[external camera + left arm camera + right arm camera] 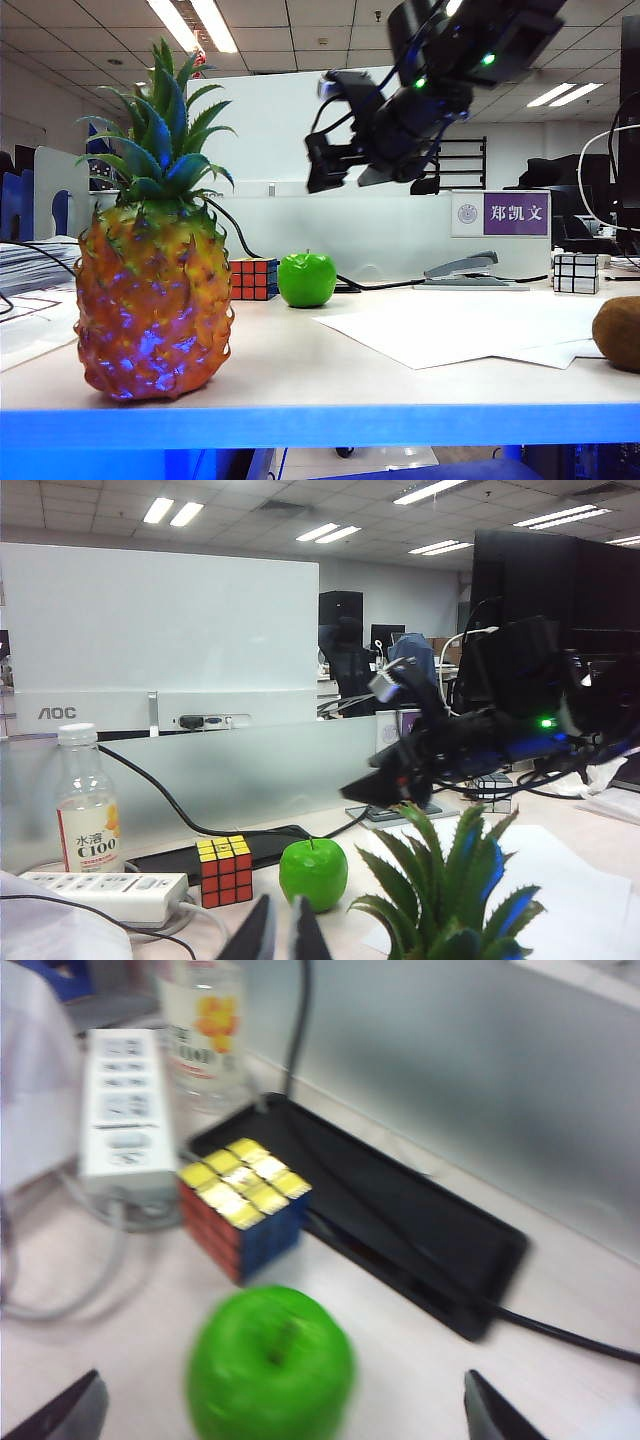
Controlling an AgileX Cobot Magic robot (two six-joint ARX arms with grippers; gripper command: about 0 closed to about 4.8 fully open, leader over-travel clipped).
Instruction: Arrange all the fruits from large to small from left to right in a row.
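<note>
Above the green apple [271,1365], right gripper [280,1410] spread wide, empty; lower squarely, avoiding the Rubik's cube [243,1205] just behind. Left gripper [282,932] nearly closed, empty, near the pineapple [152,300]. Kiwi [618,333] far right.

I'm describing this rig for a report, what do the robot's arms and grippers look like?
The right arm is black, with green indicator lights and black cables; its gripper has dark angular fingers. Of the left gripper only dark tapered fingertips show.
</note>
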